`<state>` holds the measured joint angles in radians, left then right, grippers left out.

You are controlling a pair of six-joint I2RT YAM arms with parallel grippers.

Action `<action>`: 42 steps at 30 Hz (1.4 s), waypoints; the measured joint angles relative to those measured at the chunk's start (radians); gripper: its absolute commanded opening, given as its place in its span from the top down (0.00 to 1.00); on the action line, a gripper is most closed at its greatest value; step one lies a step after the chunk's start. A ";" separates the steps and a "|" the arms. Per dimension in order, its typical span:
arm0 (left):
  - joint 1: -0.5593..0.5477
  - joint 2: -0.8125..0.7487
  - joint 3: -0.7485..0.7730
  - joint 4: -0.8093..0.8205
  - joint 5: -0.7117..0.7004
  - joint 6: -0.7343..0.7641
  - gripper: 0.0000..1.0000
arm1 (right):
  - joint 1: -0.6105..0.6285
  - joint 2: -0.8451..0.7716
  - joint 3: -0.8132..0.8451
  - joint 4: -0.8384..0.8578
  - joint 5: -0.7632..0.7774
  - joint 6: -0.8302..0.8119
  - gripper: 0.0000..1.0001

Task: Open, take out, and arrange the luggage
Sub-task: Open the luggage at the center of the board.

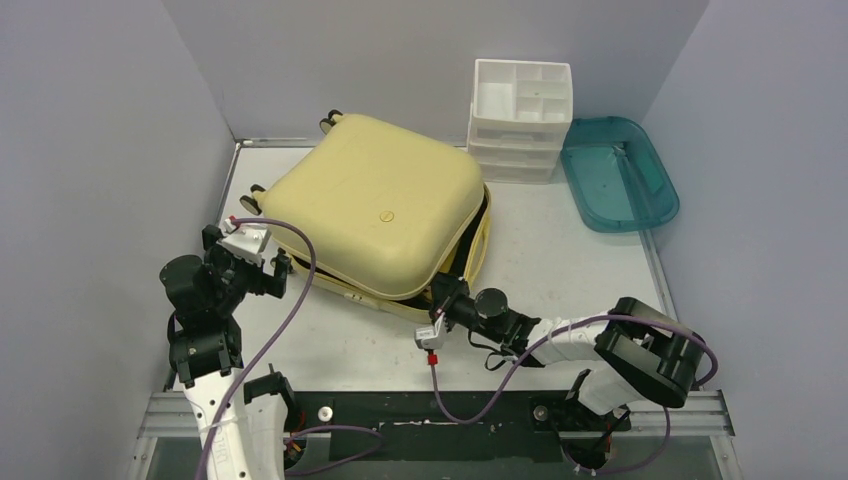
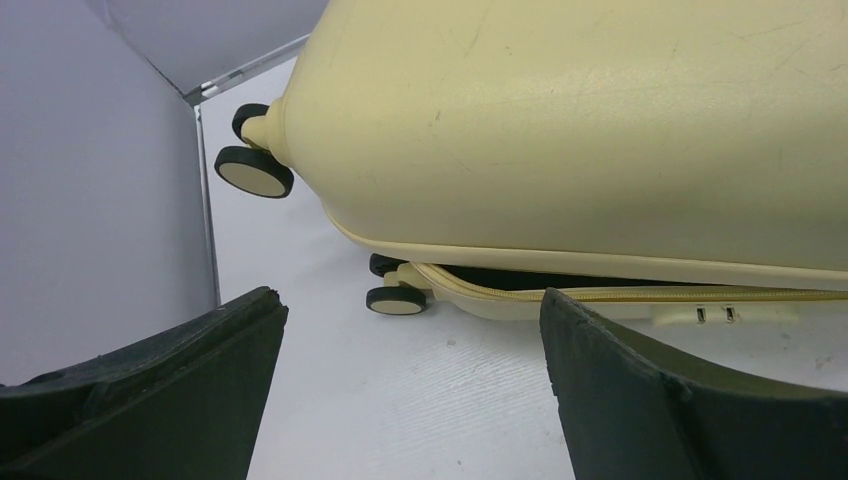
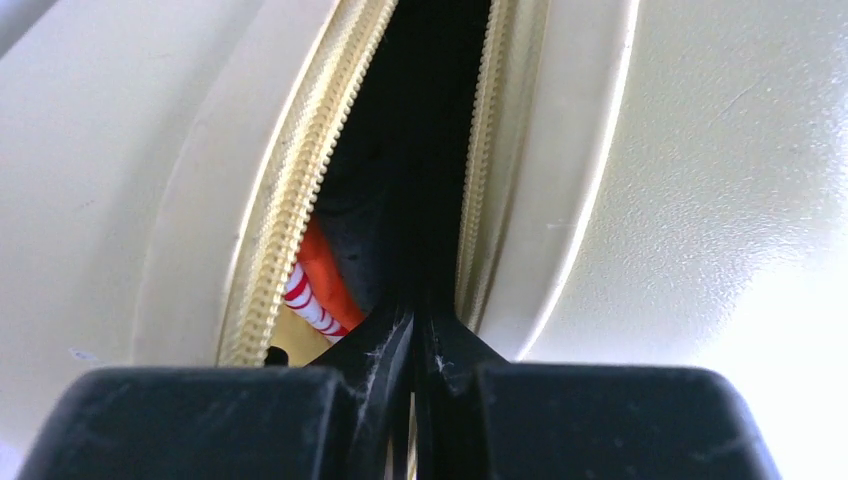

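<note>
- Left gripper [image 1: 268, 268] [image 2: 408, 305]: jaws spread wide, holding nothing; high over the table [image 1: 560, 260], just beside the suitcase's near-left corner.
- Right gripper [image 1: 443, 291] [image 3: 415, 325]: clenched tight, fingertips pushed into the gap at the suitcase's near-right corner; grasp on anything not discernible.
- Suitcase [image 1: 380, 200] [image 2: 560, 120] [image 3: 720, 200]: pale-yellow hard shell, rounded corners, lying flat mid-table. Lid slightly ajar, zipper [image 3: 270, 240] [image 2: 600, 293] undone along the near and right edges. Black lining inside, plus an orange and white-striped item [image 3: 315, 285]. Black-rimmed wheels [image 1: 253, 197] [image 2: 255, 172] at the left end. Small round gold emblem [image 1: 387, 215] on the lid.
- White drawer organizer [image 1: 520, 120]: far right, behind the suitcase.
- Teal tray [image 1: 618, 172]: just beside the organizer, rightmost.
</note>
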<state>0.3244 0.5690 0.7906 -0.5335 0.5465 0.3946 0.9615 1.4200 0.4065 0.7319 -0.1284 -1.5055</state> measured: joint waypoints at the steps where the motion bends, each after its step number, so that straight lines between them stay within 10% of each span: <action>1: 0.000 0.000 0.000 0.000 -0.001 0.000 0.03 | 0.002 0.013 -0.035 0.097 0.008 -0.006 1.00; 13: 0.000 0.022 0.136 -0.038 0.017 0.000 0.03 | 0.010 0.043 -0.074 0.305 0.153 0.068 1.00; 42: 0.003 -0.014 0.028 -0.079 -0.095 0.085 0.03 | -0.069 -0.061 0.352 -0.079 0.361 0.369 1.00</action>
<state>0.3271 0.5549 0.8185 -0.6125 0.4511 0.4801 0.8928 1.3590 0.7582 0.6533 0.2325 -1.1366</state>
